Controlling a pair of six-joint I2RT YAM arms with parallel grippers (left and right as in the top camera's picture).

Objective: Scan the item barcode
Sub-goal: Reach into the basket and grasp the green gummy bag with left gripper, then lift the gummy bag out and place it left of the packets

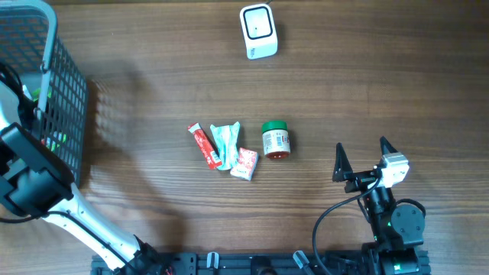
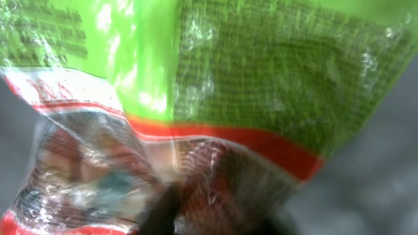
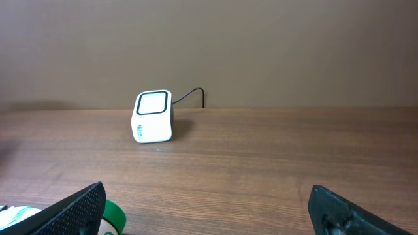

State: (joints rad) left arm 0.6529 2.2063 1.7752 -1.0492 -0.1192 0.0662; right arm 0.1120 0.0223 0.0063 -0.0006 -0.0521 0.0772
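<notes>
While right pincer [image 1: 361, 145] gapes, left pincer [image 2: 221, 219] grips green packet [image 2: 261, 72].

Overhead: looks straight down on the whole surface [image 1: 344, 92]. Left wrist: sits tight against a green packet [image 2: 261, 78]. Right wrist: looks low across the surface, sharing the white scanner [image 1: 258, 32] with overhead.

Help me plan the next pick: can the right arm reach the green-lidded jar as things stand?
Probably yes: the right gripper stands open and empty, with only bare table between it and the jar.
</notes>
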